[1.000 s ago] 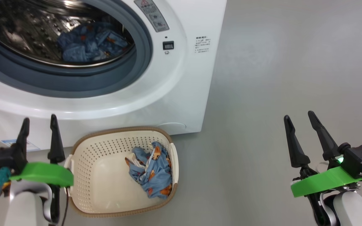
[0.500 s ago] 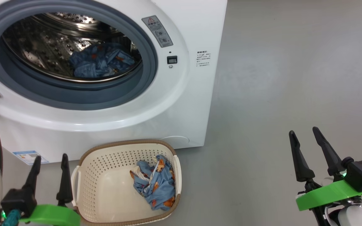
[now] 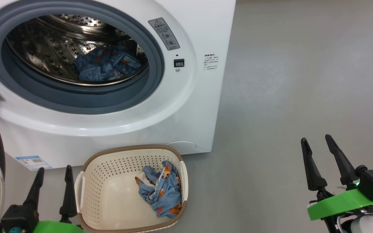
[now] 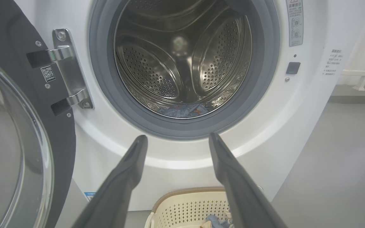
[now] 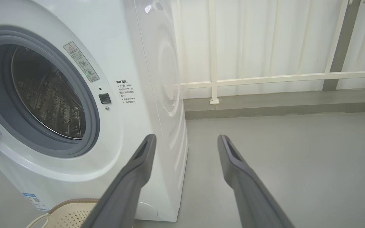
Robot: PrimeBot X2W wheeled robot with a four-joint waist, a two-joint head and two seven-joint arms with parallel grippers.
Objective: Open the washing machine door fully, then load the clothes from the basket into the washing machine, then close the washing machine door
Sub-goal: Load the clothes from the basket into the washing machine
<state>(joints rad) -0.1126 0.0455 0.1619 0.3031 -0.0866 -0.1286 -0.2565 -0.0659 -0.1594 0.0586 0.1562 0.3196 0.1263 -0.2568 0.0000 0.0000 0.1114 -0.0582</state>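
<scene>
Grey floor (image 3: 287, 81) carries all items. Nearest the robot, the left claw (image 3: 54, 169) stands at the lower left of the head view, both fingers spread wide with nothing between them. In that view it appears just beside the left end of the basket (image 3: 125, 149); whether it touches cannot be determined. The right claw (image 3: 316, 138) stands at the lower right, well apart from the basket, likewise wide and empty, over the floor.

The basket sits on the floor directly in front of the washing machine (image 3: 186, 106). The clothes are divided. One garment (image 3: 160, 194) lies crumpled in the right half of the basket. The other garment (image 3: 105, 64) lies at the bottom of the drum (image 3: 44, 48), behind the grey gasket (image 3: 76, 103).

The washing machine door (image 4: 8, 31) is swung open to the left on its hinge (image 4: 68, 66). A blue label (image 3: 32, 161) is fixed low on the front panel. Beyond the machine, a white railing (image 5: 265, 77) runs along the wall.
</scene>
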